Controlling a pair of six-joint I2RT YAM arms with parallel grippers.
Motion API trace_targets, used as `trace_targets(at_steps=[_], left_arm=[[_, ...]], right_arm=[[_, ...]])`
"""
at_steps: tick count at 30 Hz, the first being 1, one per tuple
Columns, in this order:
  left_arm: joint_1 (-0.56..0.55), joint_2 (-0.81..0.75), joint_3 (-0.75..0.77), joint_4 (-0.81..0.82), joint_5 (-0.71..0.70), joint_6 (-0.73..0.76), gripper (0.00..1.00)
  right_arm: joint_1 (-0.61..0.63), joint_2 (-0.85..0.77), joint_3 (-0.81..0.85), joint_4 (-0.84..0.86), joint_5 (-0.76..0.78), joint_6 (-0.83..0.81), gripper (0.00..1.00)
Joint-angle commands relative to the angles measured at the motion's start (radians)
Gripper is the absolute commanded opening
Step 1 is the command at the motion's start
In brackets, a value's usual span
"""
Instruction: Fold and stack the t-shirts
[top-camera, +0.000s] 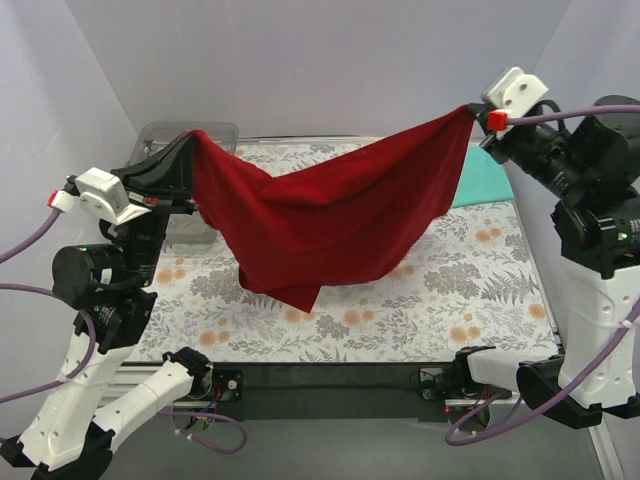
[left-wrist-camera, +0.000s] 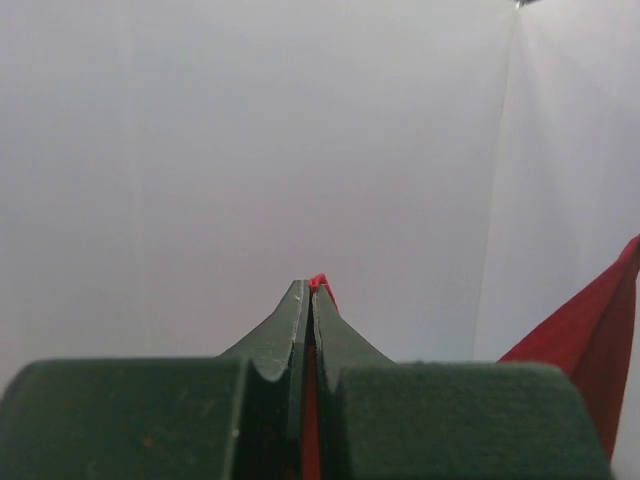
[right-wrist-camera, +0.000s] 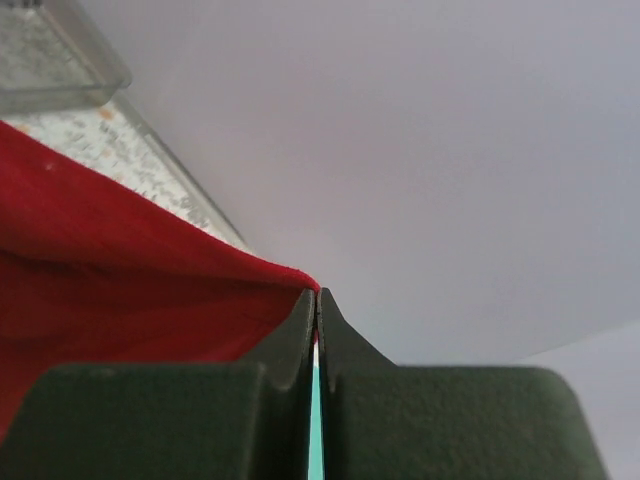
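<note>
A dark red t-shirt (top-camera: 330, 215) hangs stretched in the air between both arms, sagging to a point just above the floral table. My left gripper (top-camera: 188, 148) is shut on its left corner; red cloth (left-wrist-camera: 320, 283) shows pinched between the jaws. My right gripper (top-camera: 472, 112) is shut on the right corner, and the red t-shirt (right-wrist-camera: 120, 290) drapes away to the left of it. A folded teal t-shirt (top-camera: 485, 178) lies flat at the far right, partly hidden behind the red one and the right arm.
A clear plastic tray (top-camera: 185, 232) stands at the far left behind the left arm, also seen as a corner (right-wrist-camera: 60, 60) in the right wrist view. The floral table cover (top-camera: 430, 300) spreads below the shirt. White walls enclose the back and sides.
</note>
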Motion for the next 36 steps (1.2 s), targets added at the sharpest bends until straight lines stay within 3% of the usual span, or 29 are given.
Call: trace_targets(at_steps=[1,8,21,28,32,36], left_arm=[[0.004,0.016,0.056,0.111,0.016,0.033,0.00],[0.004,0.029,0.195,0.274,0.073,0.053,0.00],[0.006,0.137,0.449,0.403,0.104,0.099,0.00],[0.006,0.204,0.383,0.394,-0.004,0.141,0.00],[0.006,0.258,0.263,0.429,-0.094,0.194,0.00],[0.012,0.367,0.153,0.501,-0.173,0.253,0.00]], right_arm=[[-0.022,0.012,0.150,0.055,0.060,0.059,0.01],[-0.065,0.050,0.458,0.112,0.092,0.107,0.01],[-0.086,0.063,0.639,0.198,0.218,0.105,0.01],[-0.085,0.024,0.393,0.194,0.220,0.090,0.01],[-0.086,-0.011,0.134,0.209,0.197,0.085,0.01],[-0.088,-0.045,-0.267,0.357,0.207,0.073,0.01]])
